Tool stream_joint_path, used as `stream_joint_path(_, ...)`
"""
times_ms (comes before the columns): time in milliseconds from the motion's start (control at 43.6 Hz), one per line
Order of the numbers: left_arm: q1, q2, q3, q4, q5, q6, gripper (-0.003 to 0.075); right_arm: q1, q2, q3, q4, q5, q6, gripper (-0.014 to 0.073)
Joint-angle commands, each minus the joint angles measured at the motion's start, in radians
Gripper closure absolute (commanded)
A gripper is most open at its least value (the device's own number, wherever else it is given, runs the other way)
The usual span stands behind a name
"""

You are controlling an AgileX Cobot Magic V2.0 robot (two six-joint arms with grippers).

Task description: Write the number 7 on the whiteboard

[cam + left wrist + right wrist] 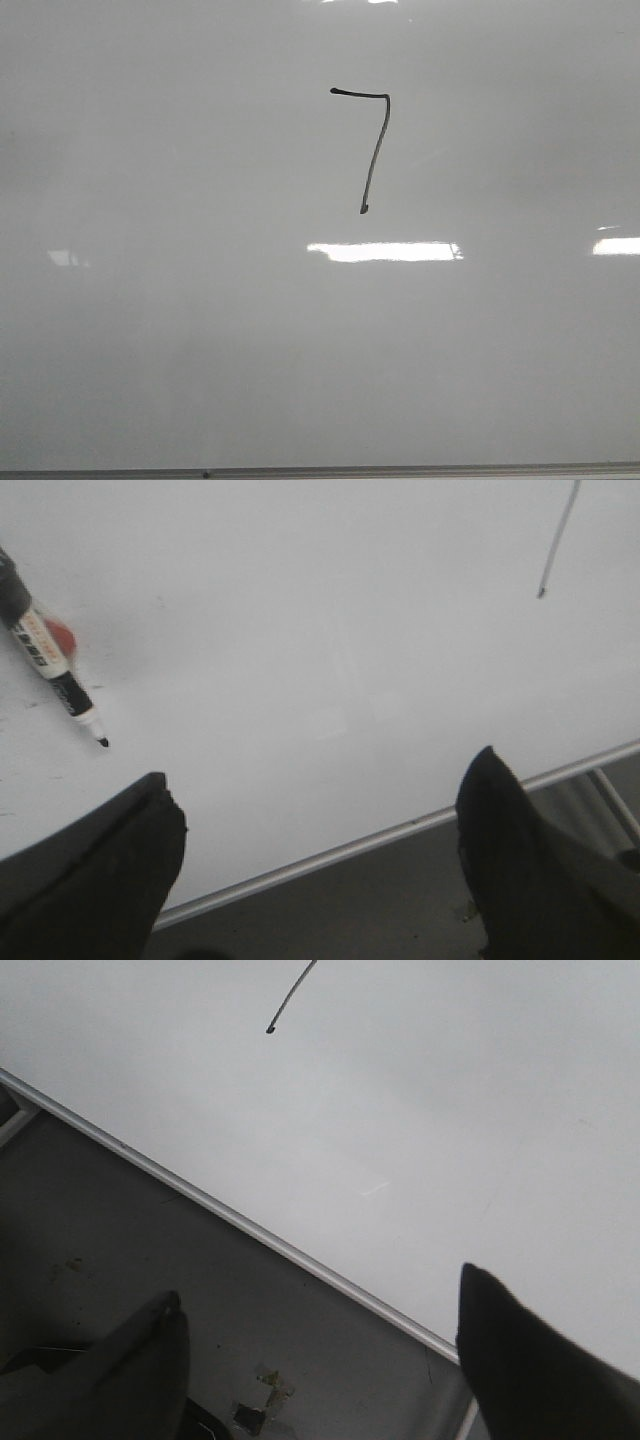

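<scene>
The whiteboard (150, 350) fills the room's view — the number 7 (372, 150) sits upper-centre, apparently finished. Left gripper (320, 850) and right gripper (320, 1350) both gape, empty; marker (45, 655) lies aside — only withdrawal remains.

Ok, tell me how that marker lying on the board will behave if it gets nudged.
The marker looks round-bodied, so it would probably roll. The whiteboard looks glossy, so it may also slide. It is slim and likely light, and its uncapped tip could smear.

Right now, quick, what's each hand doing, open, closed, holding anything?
Left hand: open, holding nothing; the marker lies apart on the whiteboard.
Right hand: open, holding nothing.
</scene>
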Motion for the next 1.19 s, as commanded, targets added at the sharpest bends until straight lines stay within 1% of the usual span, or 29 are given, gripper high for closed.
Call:
stream_joint_path(0, -0.046, -0.042, -0.034, -0.012, -0.002, 0.002, 0.0176, -0.006, -0.034, -0.029, -0.001, -0.011, 0.014, 0.0022)
stream_joint_path(115, -0.070, -0.056, -0.034, -0.012, 0.026, 0.002, 0.0176, -0.006, -0.066, -0.029, -0.001, -0.007, 0.027, 0.0022)
stream_joint_path(252, -0.070, -0.056, -0.034, -0.008, 0.033, 0.002, 0.0176, -0.006, -0.075, -0.029, -0.002, -0.007, 0.030, 0.0022)
stream_joint_path(298, -0.070, -0.056, -0.034, -0.008, 0.033, 0.002, 0.0186, -0.006, -0.075, -0.029, -0.002, -0.008, 0.030, 0.0027)
stream_joint_path(321, -0.070, -0.056, -0.034, -0.008, 0.030, 0.002, 0.0201, -0.006, -0.075, -0.029, -0.002, -0.008, 0.030, 0.0043)
stream_joint_path(367, -0.070, -0.056, -0.034, -0.008, 0.028, 0.002, 0.0236, -0.006, -0.074, -0.029, -0.002, -0.008, 0.030, 0.0083)
stream_joint_path(528, -0.070, -0.056, -0.034, -0.008, 0.024, 0.002, 0.0428, -0.006, -0.074, -0.029, -0.002, -0.008, 0.030, 0.0363)
stream_joint_path(620, -0.070, -0.056, -0.034, -0.008, 0.024, 0.002, 0.0544, -0.006, -0.074, -0.029, -0.002, -0.008, 0.030, 0.0505)
stream_joint_path(712, -0.070, -0.056, -0.034, -0.008, 0.022, 0.004, 0.0629, -0.006, -0.074, -0.029, -0.002, -0.008, 0.030, 0.0610)
stream_joint_path(780, -0.070, -0.056, -0.034, -0.008, 0.021, 0.022, 0.0691, -0.006, -0.074, -0.029, -0.001, -0.008, 0.030, 0.0664)
stream_joint_path(849, -0.070, -0.056, -0.034, -0.008, 0.020, 0.024, 0.0742, -0.006, -0.074, -0.029, -0.001, -0.008, 0.030, 0.0659)
stream_joint_path(1171, -0.070, -0.056, -0.034, -0.008, 0.017, 0.045, 0.0741, -0.006, -0.074, -0.029, -0.001, -0.005, 0.030, 0.0661)
